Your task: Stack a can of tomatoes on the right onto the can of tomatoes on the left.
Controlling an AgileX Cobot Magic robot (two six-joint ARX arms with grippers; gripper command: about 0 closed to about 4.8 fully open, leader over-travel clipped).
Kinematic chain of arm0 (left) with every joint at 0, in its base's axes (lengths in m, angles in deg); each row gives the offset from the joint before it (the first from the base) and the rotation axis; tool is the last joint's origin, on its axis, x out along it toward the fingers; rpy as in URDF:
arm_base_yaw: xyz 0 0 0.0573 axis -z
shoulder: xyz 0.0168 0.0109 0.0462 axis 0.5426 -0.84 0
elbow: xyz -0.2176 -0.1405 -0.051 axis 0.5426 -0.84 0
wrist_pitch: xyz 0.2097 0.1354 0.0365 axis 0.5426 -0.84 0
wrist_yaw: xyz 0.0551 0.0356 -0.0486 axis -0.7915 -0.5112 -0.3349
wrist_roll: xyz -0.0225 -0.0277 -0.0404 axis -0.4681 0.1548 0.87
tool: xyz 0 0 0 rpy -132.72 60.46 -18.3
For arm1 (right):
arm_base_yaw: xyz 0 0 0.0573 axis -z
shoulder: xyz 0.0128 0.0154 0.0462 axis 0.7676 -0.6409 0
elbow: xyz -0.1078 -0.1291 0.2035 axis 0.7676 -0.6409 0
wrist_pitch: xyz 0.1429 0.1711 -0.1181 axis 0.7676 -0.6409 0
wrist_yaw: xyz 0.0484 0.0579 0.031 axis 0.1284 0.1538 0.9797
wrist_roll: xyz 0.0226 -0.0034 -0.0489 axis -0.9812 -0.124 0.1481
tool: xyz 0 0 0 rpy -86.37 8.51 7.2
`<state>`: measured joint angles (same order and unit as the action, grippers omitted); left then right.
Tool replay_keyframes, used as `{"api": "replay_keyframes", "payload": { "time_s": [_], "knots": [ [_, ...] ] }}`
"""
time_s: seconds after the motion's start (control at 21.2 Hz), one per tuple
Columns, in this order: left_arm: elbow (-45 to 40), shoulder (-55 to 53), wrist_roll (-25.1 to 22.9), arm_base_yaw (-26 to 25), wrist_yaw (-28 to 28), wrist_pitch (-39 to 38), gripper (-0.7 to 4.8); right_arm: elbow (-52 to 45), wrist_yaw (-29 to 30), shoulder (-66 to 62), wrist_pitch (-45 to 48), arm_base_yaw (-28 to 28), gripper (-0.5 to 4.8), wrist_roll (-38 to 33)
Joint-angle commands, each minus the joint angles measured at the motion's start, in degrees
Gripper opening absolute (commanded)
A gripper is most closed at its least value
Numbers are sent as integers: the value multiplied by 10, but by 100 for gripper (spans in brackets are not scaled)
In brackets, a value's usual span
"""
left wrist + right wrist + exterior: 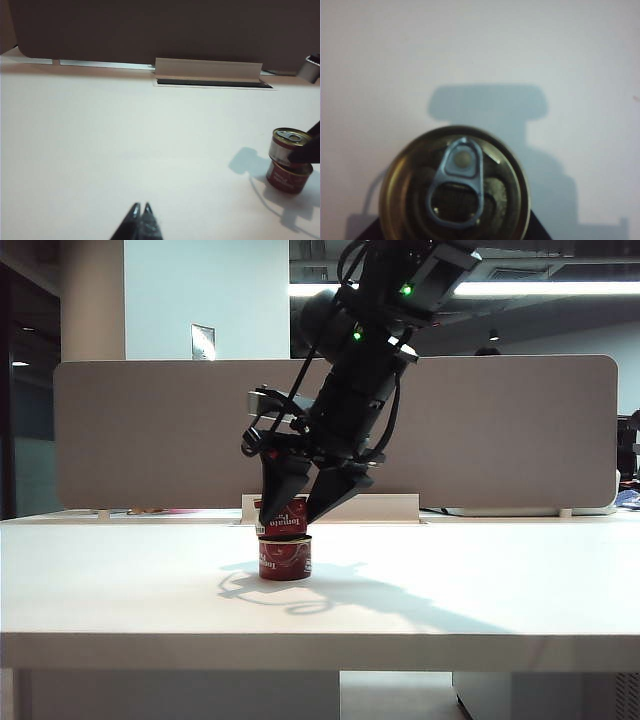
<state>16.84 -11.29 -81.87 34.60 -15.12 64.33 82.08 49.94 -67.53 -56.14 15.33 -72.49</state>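
Two red cans of tomatoes stand stacked near the middle of the white table. The upper can rests on the lower can, slightly tilted or offset. My right gripper reaches down from above, its black fingers against both sides of the upper can, no gap showing. In the right wrist view the upper can's pull-tab lid fills the space between the fingers. From the left wrist view, both the upper can and the lower can appear far off, and my left gripper is shut and empty above bare table.
A grey partition runs along the back of the table. A white cable cover sits at its foot, just behind the cans. The table's front edge lies well in front of the stack.
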Motion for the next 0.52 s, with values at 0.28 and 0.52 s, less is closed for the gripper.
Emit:
{"api": "replay_keyframes", "payload": {
  "time_s": [0.28,0.52],
  "knots": [
    [2,-1,-2,-1,2,7,-6,-1,-11,22,-14,0,310,0],
    [2,-1,-2,-1,3,7,-6,-1,-13,22,-25,0,329,0]
  ]
}}
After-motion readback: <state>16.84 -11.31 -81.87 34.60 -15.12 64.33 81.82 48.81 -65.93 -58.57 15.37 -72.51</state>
